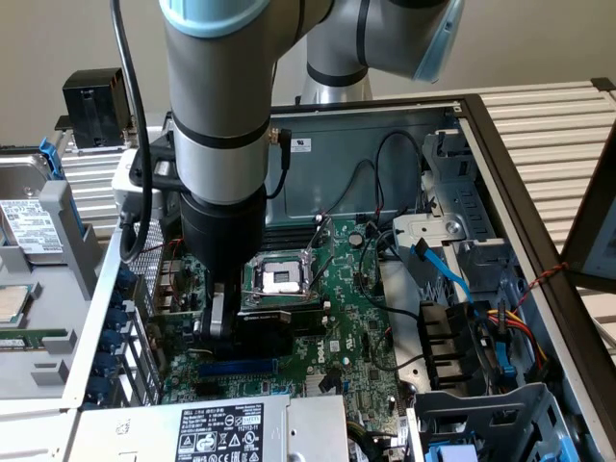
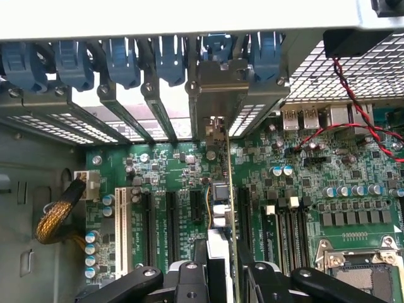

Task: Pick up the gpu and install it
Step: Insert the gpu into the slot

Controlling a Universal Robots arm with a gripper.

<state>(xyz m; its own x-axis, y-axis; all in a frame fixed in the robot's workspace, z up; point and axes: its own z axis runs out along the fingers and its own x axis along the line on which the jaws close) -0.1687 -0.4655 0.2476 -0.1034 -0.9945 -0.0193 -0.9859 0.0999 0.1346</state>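
Observation:
The gpu (image 1: pixel 279 322) is held by my gripper (image 1: pixel 219 327) low over the green motherboard (image 1: pixel 356 289), inside the open computer case. Its black shroud juts toward the exterior view's right, just in front of the CPU socket (image 1: pixel 279 277). In the wrist view the gpu (image 2: pixel 221 196) appears edge-on, standing upright between my fingers. Its silver end bracket (image 2: pixel 218 95) sits against the case's rear slot openings. My gripper (image 2: pixel 221 278) is shut on the card's near end. The card lies in line with the expansion slots on the motherboard (image 2: pixel 170 164); I cannot tell whether it is seated.
A row of blue slot clips (image 2: pixel 120 60) lines the rear wall. The power supply (image 1: pixel 212 428) sits at the front, and a drive cage (image 1: pixel 452 231) with a blue cable (image 1: pixel 443 269) stands at the exterior view's right. A red-black wire (image 2: pixel 353 95) crosses the board. A hard drive (image 1: pixel 29 221) lies outside the case.

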